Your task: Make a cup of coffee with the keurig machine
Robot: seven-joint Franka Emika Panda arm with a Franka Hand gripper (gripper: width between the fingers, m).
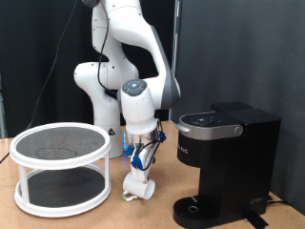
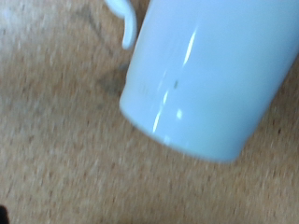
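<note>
The cup [image 1: 144, 188] — a plain white mug — is lying on its side on the wooden table [image 1: 114, 218], just left of the keurig machine [image 1: 225, 164] in the exterior view and right of a white two-tier round rack [image 1: 61, 167] with dark mesh shelves. Its open end is turned toward the right. The gripper [image 1: 140, 168] is lowered directly onto the cup's upper part, though the fingers are too small for it to be made out whether or how they grip it. In the wrist view the cup [image 2: 201, 75] fills most of the frame, its smooth side and part of its curved handle [image 2: 124, 23] shown above the speckled tabletop [image 2: 65, 159]. The keurig machine is closed at the lid, and its round drip base [image 1: 197, 209] is left unoccupied — the cup is beside it, not on it.
</note>
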